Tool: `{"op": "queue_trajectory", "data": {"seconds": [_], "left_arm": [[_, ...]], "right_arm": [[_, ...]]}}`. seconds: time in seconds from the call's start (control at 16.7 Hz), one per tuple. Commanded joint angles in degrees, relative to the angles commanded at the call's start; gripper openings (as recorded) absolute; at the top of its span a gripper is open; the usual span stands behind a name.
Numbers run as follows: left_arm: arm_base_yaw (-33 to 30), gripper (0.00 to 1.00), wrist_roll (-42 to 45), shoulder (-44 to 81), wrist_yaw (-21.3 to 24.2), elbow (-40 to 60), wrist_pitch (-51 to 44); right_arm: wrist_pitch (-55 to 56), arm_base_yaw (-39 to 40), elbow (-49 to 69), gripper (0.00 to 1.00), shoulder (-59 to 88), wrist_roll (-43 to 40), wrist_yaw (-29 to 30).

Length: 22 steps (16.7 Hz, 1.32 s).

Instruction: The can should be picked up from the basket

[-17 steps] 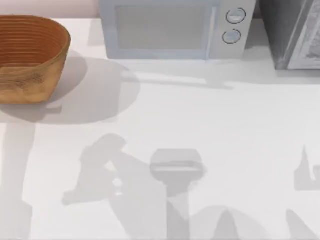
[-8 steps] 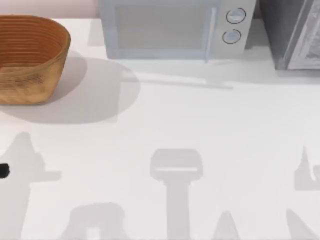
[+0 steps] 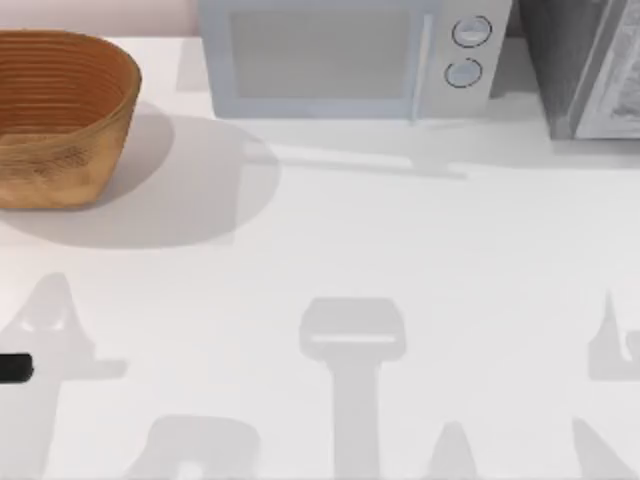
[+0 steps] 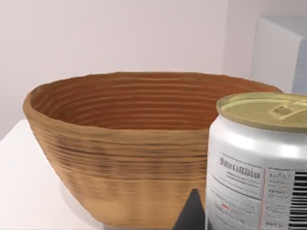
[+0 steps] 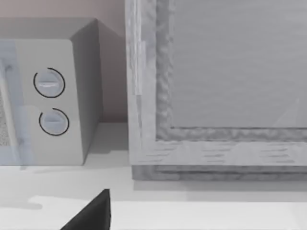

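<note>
Basket [image 3: 60, 115]: large round woven wicker bowl, orange-brown, ribbed sloping walls; stands upright on the white table [image 3: 400, 250] at the far left, to the left of the microwave. Nothing can be made out inside it from above. In the left wrist view the basket [image 4: 124, 143] stands just behind the can, its rim and inner ribbing plain to see.

Can [image 4: 259, 163]: white cylinder with printed label text, a barcode and small red marks, dull gold top with pull tab; upright, outside the basket and on the near side of its wall, close to the left wrist camera.

Left gripper [image 3: 14, 368]: a dark part of it shows at the table's left edge, well in front of the basket. One dark fingertip [image 4: 191, 213] shows just beside the can's lower wall; whether the fingers clamp the can cannot be told.

Right gripper: one dark fingertip [image 5: 91, 213] shows low above the table, facing the microwave and the cabinet; its opening cannot be told.

Microwave [image 3: 350, 55]: pale grey, two round dials on its right panel; at the table's far edge, right of the basket.

Cabinet [image 3: 585, 65]: grey framed unit, right of the microwave.
</note>
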Motion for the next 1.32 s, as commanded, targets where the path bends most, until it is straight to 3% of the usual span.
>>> {"op": "queue_trajectory", "data": {"seconds": [0.42, 1.32], "left_arm": [[-0.6, 0.0, 0.2, 2.8, 1.9, 1.9, 2.2], [-5.8, 0.0, -1.0, 51.9, 27.2, 26.9, 38.0]], "right_arm": [[0.0, 0.0, 0.0, 1.0, 0.0, 0.0, 0.0], [0.0, 0.0, 0.0, 1.0, 0.0, 0.0, 0.0]]}}
